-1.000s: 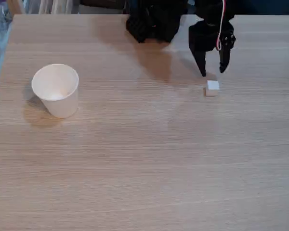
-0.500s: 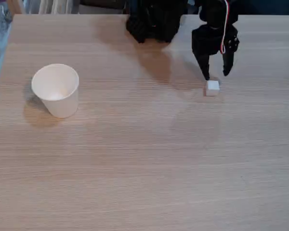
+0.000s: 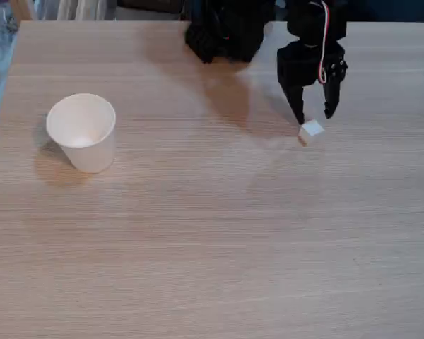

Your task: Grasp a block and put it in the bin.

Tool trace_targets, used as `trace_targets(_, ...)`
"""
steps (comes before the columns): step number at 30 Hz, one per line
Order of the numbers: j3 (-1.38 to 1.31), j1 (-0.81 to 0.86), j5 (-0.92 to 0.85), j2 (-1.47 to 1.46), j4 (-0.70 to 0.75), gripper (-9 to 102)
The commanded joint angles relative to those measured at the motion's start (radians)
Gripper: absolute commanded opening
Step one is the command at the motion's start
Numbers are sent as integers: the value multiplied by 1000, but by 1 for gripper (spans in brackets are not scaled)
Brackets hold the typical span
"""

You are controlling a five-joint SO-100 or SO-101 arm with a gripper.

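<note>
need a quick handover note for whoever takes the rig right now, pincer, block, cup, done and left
Pincer: open, empty, tips down just behind the block, one tip at its edge.
Block: on the table, at the right of the fixed view, sitting slightly skewed.
Bin: upright at the left, far from the block.
Done: approach only.
Left: straddle the block, close, lift, carry left, drop it in the bin.

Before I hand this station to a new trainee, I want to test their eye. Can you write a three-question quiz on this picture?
1. True or false: the gripper is shut on the block.
2. In the fixed view, the cup stands to the block's: A) left B) right
3. Fill in: the block rests on the ___.

Key: 1 false, the jaws are open just behind it. 2 A. 3 table.
</note>
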Motion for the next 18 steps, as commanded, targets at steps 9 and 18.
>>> trace_targets(9,38,43,-40,-5,-61,26)
trace_targets(18,49,12,-15,-21,-92,26)
